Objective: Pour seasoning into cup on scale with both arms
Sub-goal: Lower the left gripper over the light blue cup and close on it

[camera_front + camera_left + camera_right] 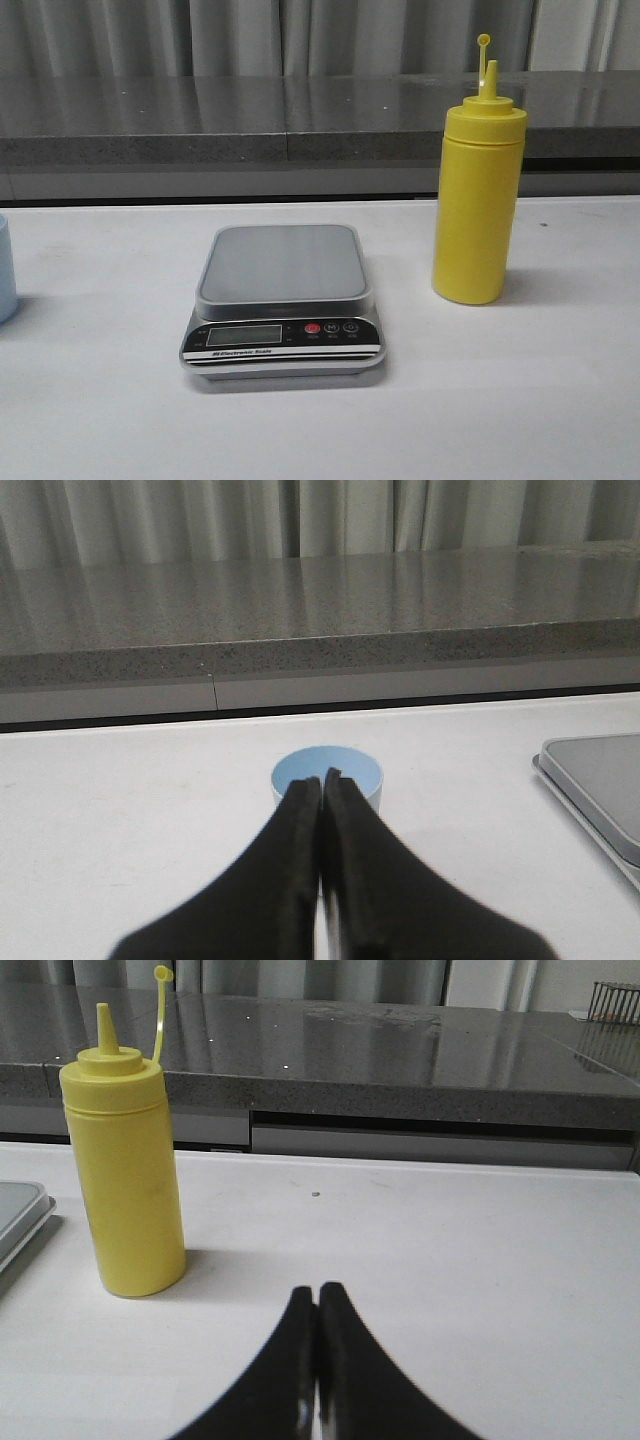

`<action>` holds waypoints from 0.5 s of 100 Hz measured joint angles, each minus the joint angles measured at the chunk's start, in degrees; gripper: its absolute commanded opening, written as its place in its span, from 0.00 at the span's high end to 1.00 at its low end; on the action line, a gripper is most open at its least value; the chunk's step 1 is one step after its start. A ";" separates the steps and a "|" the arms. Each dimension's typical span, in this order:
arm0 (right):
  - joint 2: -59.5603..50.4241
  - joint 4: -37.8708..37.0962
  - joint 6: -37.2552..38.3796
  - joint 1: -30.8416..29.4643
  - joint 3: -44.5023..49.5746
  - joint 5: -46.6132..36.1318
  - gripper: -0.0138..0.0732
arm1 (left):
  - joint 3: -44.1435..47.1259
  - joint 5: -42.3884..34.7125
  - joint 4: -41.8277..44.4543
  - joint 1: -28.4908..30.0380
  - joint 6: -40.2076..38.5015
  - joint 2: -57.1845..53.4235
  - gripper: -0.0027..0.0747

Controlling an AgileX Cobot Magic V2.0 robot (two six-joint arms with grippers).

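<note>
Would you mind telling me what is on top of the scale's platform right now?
Nothing: the scale platform is bare. The cup stands on the table beside it.

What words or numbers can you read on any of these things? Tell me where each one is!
"Electronic Scale": white strip on the front panel of the scale, after a small logo too small to read.
"M": middle round button on the same panel, read with some doubt.
Display: shows no digits.
Other button signs: too small to read.
Seasoning bottle and cup: no writing visible.
</note>
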 measured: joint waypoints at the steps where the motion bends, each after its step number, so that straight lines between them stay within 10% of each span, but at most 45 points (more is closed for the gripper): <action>1: 0.00 0.00 0.00 0.00 0.00 0.00 0.92 | 0.00 0.00 0.00 0.00 0.00 0.00 0.99; 50: 0.00 0.00 0.00 0.00 0.00 0.00 0.92 | -2.42 3.04 -4.11 0.00 0.00 0.77 0.99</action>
